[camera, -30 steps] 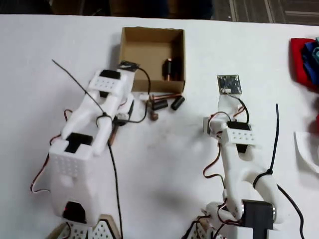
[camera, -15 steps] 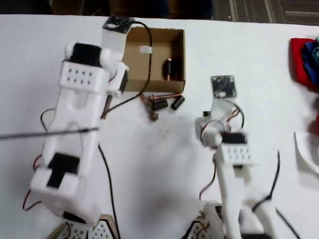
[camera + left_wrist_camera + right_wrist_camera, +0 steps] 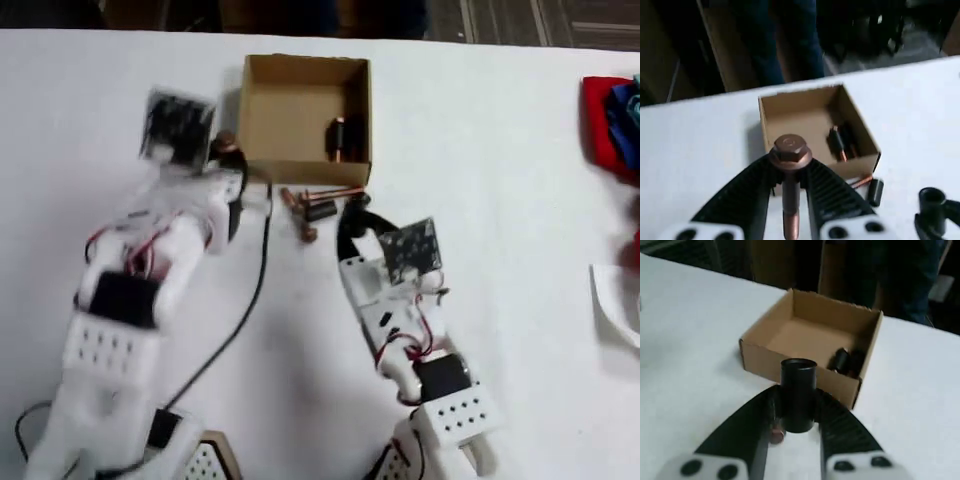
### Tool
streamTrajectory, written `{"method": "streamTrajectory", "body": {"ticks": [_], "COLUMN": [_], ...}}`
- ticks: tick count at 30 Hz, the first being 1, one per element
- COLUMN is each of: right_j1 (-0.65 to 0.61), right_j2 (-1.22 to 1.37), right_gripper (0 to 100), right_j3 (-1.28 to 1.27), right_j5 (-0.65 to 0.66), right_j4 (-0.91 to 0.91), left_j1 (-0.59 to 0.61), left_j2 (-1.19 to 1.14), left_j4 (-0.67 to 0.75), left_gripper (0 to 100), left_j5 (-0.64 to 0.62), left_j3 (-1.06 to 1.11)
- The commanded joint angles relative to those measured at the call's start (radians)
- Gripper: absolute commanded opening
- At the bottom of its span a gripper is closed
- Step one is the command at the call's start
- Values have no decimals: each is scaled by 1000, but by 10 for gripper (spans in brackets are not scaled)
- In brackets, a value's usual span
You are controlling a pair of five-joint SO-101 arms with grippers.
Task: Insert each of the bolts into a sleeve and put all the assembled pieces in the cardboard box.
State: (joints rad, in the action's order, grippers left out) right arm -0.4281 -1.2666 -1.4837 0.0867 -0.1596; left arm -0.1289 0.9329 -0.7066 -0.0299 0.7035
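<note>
Left gripper (image 3: 790,167) clenches a bolt (image 3: 790,149), right gripper (image 3: 797,402) grasps a sleeve (image 3: 798,385), box (image 3: 771,360) just ahead of both.

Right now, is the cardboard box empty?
Not empty: the cardboard box holds at least one assembled piece, black and copper, lying by a side wall.

Cardboard box (image 3: 290,110) ahead of left gripper (image 3: 790,169) holding bolt (image 3: 790,152) and right gripper (image 3: 796,407) holding sleeve (image 3: 798,390); assembled piece (image 3: 343,138) in box; loose bolts (image 3: 325,194), loose sleeve (image 3: 320,211) between grippers.

surface: white table (image 3: 500,120) | cardboard box (image 3: 290,110) | bolts (image 3: 330,192), black sleeve (image 3: 320,211) just beside box | red cloth (image 3: 605,120) at edge
</note>
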Motion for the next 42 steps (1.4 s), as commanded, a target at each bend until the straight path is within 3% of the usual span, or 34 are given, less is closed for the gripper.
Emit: {"method": "streamTrajectory", "body": {"ticks": [1, 8, 21, 30, 42], "right_j1": [-47, -119, -142, -160, -162], "right_j2": [-12, 38, 176, 177, 168], "right_gripper": [23, 23, 23, 23, 23], "right_j3": [11, 64, 170, 172, 176], "right_j5": [-11, -11, -11, -11, -11], "right_j4": [125, 228, 231, 231, 231], "left_j1": [-57, -195, -224, -176, -169], "left_j2": [117, 120, 48, -29, -109], "left_j4": [98, 95, 98, -2, -8], "left_gripper": [25, 25, 25, 27, 27], "left_j5": [-9, -11, -12, -321, -318], "left_j3": [12, -101, -136, -240, -255]}}
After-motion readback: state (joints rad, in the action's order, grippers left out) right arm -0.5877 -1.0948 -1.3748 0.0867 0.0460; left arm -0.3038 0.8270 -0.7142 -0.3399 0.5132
